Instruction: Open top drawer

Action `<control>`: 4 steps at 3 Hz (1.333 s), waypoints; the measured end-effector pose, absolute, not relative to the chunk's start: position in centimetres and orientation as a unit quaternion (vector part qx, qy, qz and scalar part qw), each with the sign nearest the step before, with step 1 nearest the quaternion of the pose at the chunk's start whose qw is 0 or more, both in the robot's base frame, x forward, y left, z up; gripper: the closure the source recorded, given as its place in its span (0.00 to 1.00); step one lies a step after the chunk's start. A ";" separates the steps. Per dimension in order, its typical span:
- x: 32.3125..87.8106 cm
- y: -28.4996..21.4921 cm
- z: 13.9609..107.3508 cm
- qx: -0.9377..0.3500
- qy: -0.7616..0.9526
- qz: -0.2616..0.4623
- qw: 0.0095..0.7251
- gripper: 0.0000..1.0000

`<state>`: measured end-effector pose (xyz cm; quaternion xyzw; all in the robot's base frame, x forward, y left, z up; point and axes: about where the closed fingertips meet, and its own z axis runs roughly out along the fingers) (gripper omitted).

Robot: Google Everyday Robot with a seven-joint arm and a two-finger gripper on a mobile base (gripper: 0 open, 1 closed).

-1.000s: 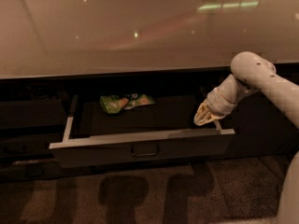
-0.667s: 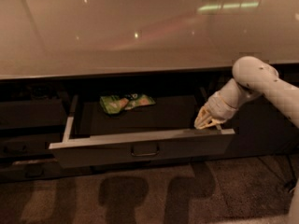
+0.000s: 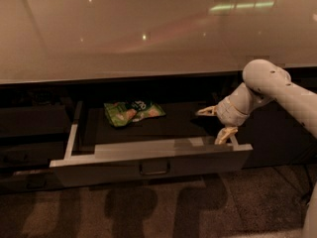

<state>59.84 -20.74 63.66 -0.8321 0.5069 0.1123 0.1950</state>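
The top drawer [image 3: 99,170] is pulled out from under the counter, its dark grey front facing me with a small metal loop handle [image 3: 154,168] in the middle and pale rims along the sides. A green snack bag [image 3: 131,112] lies inside at the back left. My gripper [image 3: 216,123] is at the drawer's right end, just above the inside near the right rim. It is open and empty: one fingertip [image 3: 204,112] points left over the drawer floor, while the other one [image 3: 224,135] points down at the right rim.
A wide glossy countertop [image 3: 148,33] overhangs the drawer. Dark cabinet fronts [image 3: 29,123] flank the drawer on the left and right. Carpeted floor [image 3: 173,207] lies below. My pale arm [image 3: 282,90] comes in from the right.
The gripper's fingers have spread apart and one now points left over the drawer floor. The drawer and the bag have moved a little toward me.
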 end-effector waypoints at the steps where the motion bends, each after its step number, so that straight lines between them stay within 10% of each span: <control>1: 59.9 -20.1 63.7 -0.832 0.507 0.112 0.195 0.00; 4: 59.0 -20.0 63.7 -0.830 0.510 0.114 0.195 0.00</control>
